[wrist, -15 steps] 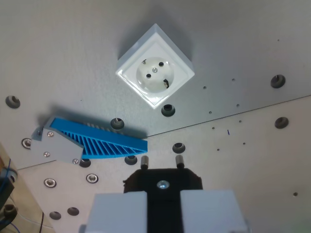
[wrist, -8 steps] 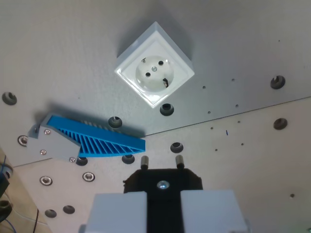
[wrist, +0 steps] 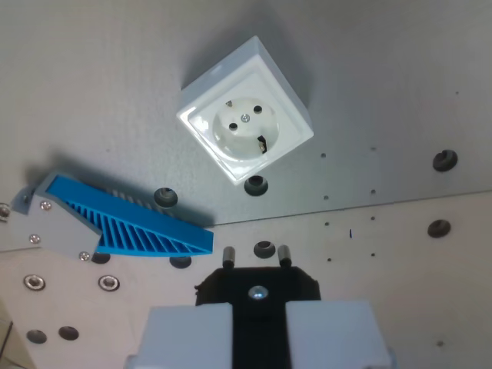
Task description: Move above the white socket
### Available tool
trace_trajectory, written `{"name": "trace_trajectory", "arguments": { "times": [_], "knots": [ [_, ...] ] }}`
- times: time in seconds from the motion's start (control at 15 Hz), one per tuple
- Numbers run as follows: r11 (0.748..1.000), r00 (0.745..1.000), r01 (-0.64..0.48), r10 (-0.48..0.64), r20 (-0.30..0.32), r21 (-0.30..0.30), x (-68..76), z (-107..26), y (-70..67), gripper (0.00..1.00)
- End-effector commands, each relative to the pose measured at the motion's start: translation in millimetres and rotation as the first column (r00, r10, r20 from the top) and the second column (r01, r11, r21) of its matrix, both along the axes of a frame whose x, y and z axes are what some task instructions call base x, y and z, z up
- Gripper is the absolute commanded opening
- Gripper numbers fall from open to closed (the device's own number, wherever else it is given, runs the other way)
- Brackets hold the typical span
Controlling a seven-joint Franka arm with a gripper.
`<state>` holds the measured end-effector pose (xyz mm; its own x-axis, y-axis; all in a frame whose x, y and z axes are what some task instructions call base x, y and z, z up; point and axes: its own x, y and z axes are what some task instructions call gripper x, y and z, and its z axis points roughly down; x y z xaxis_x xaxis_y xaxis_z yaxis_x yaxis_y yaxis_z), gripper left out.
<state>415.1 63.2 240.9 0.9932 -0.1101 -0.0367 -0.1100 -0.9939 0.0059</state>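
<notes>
In the wrist view, the white socket (wrist: 244, 121) is a square box with a round two-hole face, lying on the grey plate in the upper middle, turned like a diamond. At the bottom centre my gripper (wrist: 258, 317) is shut on a black plug (wrist: 257, 287). The plug's two metal pins (wrist: 255, 254) point toward the socket and end well short of it. A pale grey finger (wrist: 192, 332) stands on each side of the plug.
A blue ribbed wedge (wrist: 134, 227) with a grey bracket (wrist: 50, 227) lies at the wrist view's left, below the socket. The plates carry bolt holes (wrist: 255, 185) and screws (wrist: 108, 283). A seam (wrist: 369, 201) runs across between the two plates.
The whole scene has shifted and turned slightly, so the camera has moved. The socket now sits a little lower and the blue wedge further to the view's left. The plug stays gripped.
</notes>
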Motion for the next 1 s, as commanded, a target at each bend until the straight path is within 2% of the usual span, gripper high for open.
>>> {"name": "trace_trajectory", "arguments": {
  "times": [0.07, 0.53, 0.87, 1.0],
  "knots": [
    [0.980, 0.975, -0.198, 0.198, 0.096, -0.016, -6.0, -19.9, -0.7, 0.00],
    [0.943, 0.938, -0.332, 0.334, 0.095, -0.036, -8.9, -55.1, 0.1, 0.00],
    [0.906, 0.902, -0.419, 0.422, 0.089, -0.052, -9.9, -80.3, 1.0, 0.00],
    [0.903, 0.898, -0.427, 0.431, 0.095, -0.055, -10.5, -90.3, 1.1, 0.00]
  ]
}}
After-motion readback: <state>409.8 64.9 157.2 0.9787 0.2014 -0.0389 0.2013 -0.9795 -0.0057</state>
